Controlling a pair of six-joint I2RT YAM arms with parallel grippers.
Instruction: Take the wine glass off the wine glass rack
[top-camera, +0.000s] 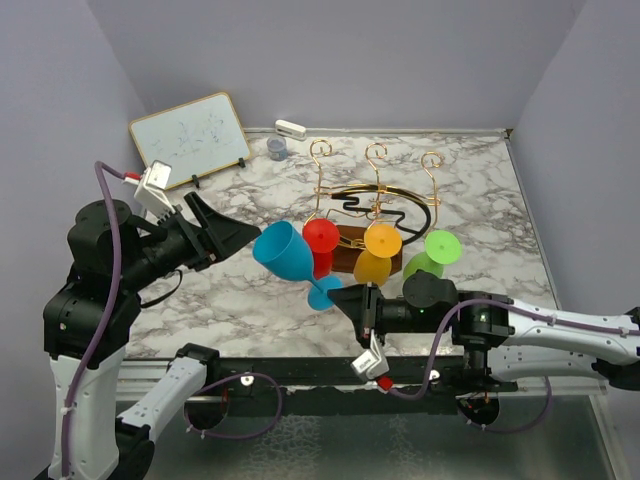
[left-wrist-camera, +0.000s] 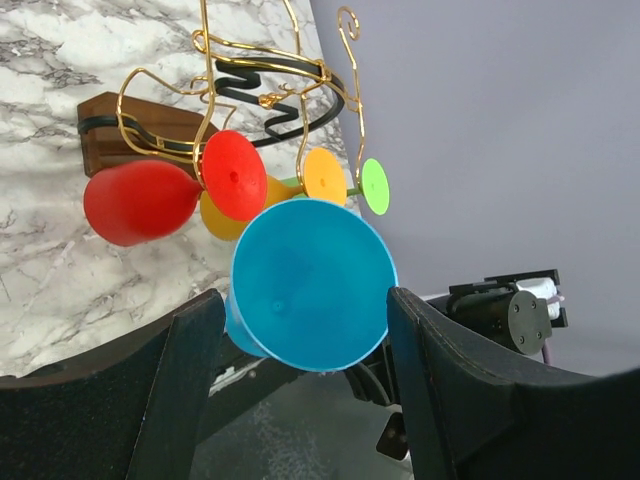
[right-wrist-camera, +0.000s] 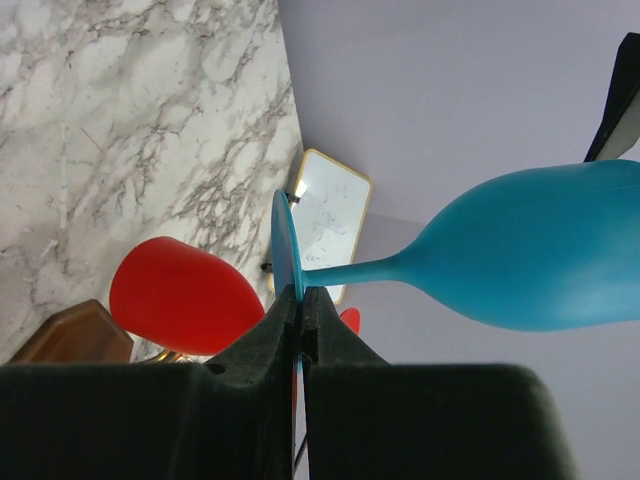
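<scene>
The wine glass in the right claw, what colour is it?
It is a solid blue wine glass, seen best in the left wrist view.

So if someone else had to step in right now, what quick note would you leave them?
Right end effector: shut on the foot of the blue wine glass, holding it sideways in the air.
Left end effector: open, facing the mouth of the blue bowl, gripping nothing.
Done: the blue wine glass is off the wine glass rack.
Left: it is not yet set down. The red glass, orange glass and green glass hang on the rack.
</scene>
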